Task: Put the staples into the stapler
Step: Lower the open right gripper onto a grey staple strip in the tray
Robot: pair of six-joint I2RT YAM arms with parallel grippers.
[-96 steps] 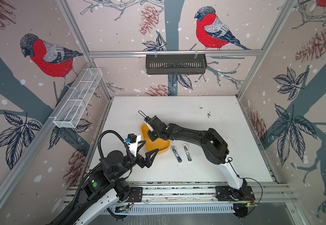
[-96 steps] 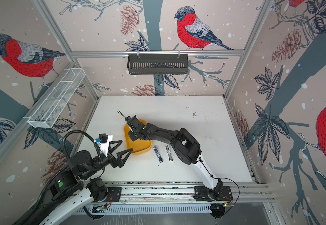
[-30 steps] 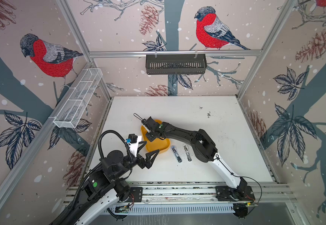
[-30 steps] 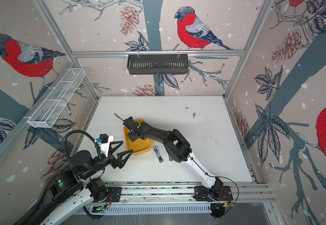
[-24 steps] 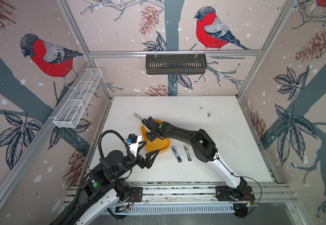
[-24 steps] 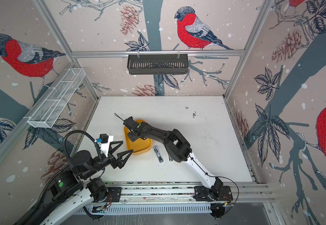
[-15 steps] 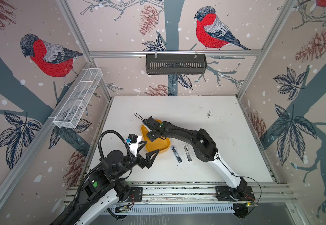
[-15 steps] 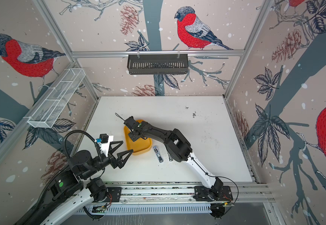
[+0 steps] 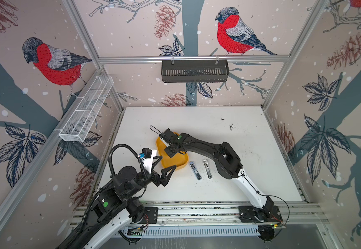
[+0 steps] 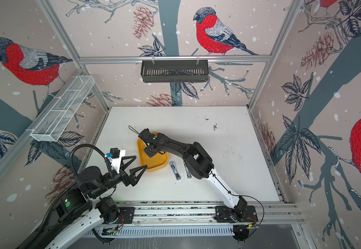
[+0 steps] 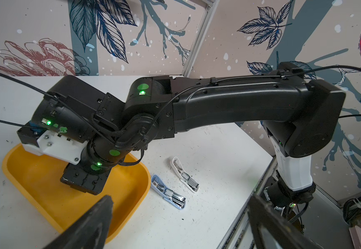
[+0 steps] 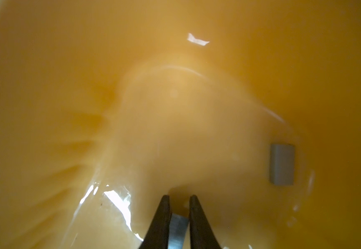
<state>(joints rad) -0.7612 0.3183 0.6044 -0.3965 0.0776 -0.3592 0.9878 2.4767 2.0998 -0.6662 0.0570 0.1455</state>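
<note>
Inside the orange tray (image 12: 67,64), the right fingers (image 12: 161,215) stand narrow, pinching a grey staple strip (image 12: 177,229) between the tips. Only part of the strip shows. Cannot tell if it is clear of the tray floor. A second strip (image 12: 282,164) lies loose on the tray floor, apart from those fingers.

Left fingers (image 11: 93,222) spread wide, empty, hovering at the tray's near rim. The blue stapler (image 9: 195,171) and white stapler (image 9: 207,168) lie on the table (image 9: 250,151) just beside the tray. Both look opened, with their metal channels showing.

Risks, as judged:
- The hold is thin, at the very tips, on smooth metal. The strip may pivot or slip on the lift and drop back into the tray.
- A harder squeeze could break the strip into shorter pieces.
- A low path out of the tray would clip the tray wall and knock the strip loose.
- A strip carried skewed will not seat in a narrow channel.
- Neither stapler is held. Pushing the strip in may shove the stapler away from the tray unless the left fingers brace it.
- The left fingers sit close to the tray, so the right arm leaving it could brush them.
</note>
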